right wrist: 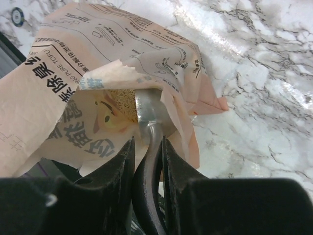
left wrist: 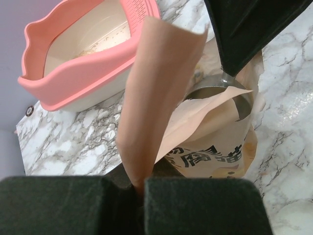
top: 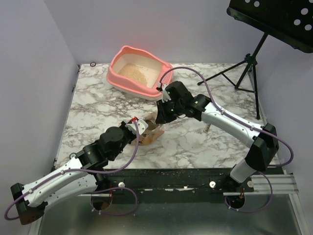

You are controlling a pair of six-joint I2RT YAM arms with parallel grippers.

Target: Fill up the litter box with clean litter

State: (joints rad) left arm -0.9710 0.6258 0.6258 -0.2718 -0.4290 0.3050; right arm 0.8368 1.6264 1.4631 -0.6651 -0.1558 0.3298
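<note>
The salmon-pink litter box (top: 117, 73) stands at the back of the marble table, with a patch of beige clean litter (top: 136, 72) on its cream floor. A tan paper litter bag (top: 152, 133) stands in mid-table. My left gripper (left wrist: 142, 183) is shut on the bag's upright top flap (left wrist: 156, 93), holding the mouth wide. My right gripper (right wrist: 147, 141) is shut on the dark handle of a metal scoop (right wrist: 149, 105), whose bowl sits inside the bag among the granules (right wrist: 122, 100). In the left wrist view the litter box (left wrist: 83, 73) lies beyond the bag (left wrist: 215, 152).
A black music stand (top: 274, 19) on a tripod rises at the back right, on the table top. A small dark ring (top: 93, 63) lies at the back left corner. A grey wall runs behind the litter box.
</note>
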